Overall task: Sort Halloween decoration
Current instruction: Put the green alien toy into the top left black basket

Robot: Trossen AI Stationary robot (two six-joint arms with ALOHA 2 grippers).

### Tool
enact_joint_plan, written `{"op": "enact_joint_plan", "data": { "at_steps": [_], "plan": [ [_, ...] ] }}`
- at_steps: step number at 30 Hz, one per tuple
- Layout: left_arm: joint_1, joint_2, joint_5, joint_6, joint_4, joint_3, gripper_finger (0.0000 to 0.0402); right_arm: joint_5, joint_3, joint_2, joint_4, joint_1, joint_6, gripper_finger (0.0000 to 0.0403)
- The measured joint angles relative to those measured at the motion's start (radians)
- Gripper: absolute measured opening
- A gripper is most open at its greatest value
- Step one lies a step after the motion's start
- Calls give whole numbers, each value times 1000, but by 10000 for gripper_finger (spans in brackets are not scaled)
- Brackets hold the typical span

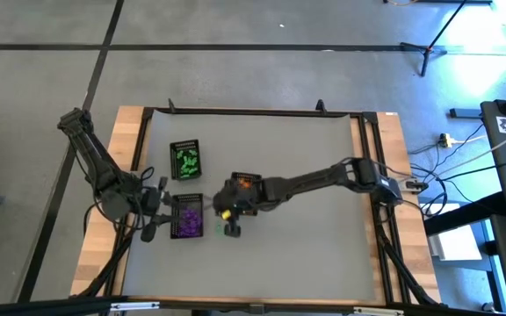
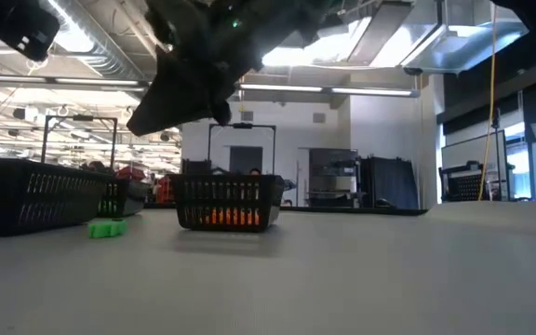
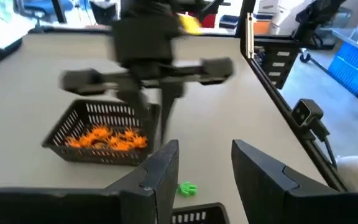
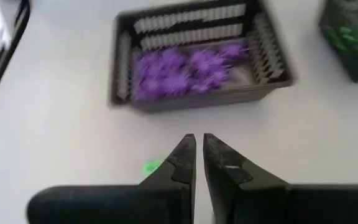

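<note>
Looking down on the grey table [image 1: 323, 219], I have three black trays grouped toward its left side. The tray of green trinkets [image 1: 186, 160] sits farthest from the near edge, the tray of purple trinkets [image 1: 187, 216] lies just below it, nearer the front edge, and the tray of orange trinkets [image 1: 245, 184] stands to the right of both, partly under my right arm.

My right gripper [image 1: 233, 226] is reaching in from the right edge and hangs above the table between the orange and purple trays. In its wrist view the two fingers [image 4: 184, 160] are nearly together, with only a thin slit between them, and I see nothing held in them. One loose green trinket [image 4: 150, 166] lies on the bare table just beside those fingertips, on the near side of the purple tray; it shows in the low view [image 2: 106, 228] and the left wrist view [image 3: 186, 188] as well, resting flat on the surface and outside every tray.

My left gripper [image 1: 154, 209] waits near the left edge, just beside the purple tray, its fingers [image 3: 161, 168] spread apart and empty.

The orange pieces [image 3: 107, 138] are piled inside their tray, and the purple ones [image 4: 185, 68] fill theirs.
</note>
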Motion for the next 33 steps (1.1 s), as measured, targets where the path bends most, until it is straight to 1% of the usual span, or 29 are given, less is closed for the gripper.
{"op": "enact_joint_plan", "data": {
  "at_steps": [3,6,8,11,14,20,24,28,33],
  "plan": [
    [0,-25,-17,18,1,2,140,10,0,0,-4,50,-110,28],
    [3,-60,-30,-20,4,3,140,41,2,12,1,93,-196,28],
    [10,-82,-23,-31,4,3,140,69,1,22,-16,108,-213,28],
    [19,-100,5,-37,4,3,140,80,1,40,-7,104,-215,32],
    [28,-103,8,-37,3,3,140,82,2,57,21,100,-218,56],
    [51,-103,8,-37,1,3,140,82,1,68,26,98,-195,138],
    [60,-103,8,-37,-1,3,140,83,1,68,66,99,-193,179],
    [62,-103,9,-37,-1,3,140,112,2,68,66,99,-192,199],
    [62,-103,12,-37,-1,3,140,134,2,68,71,99,-192,202]
  ]
}}
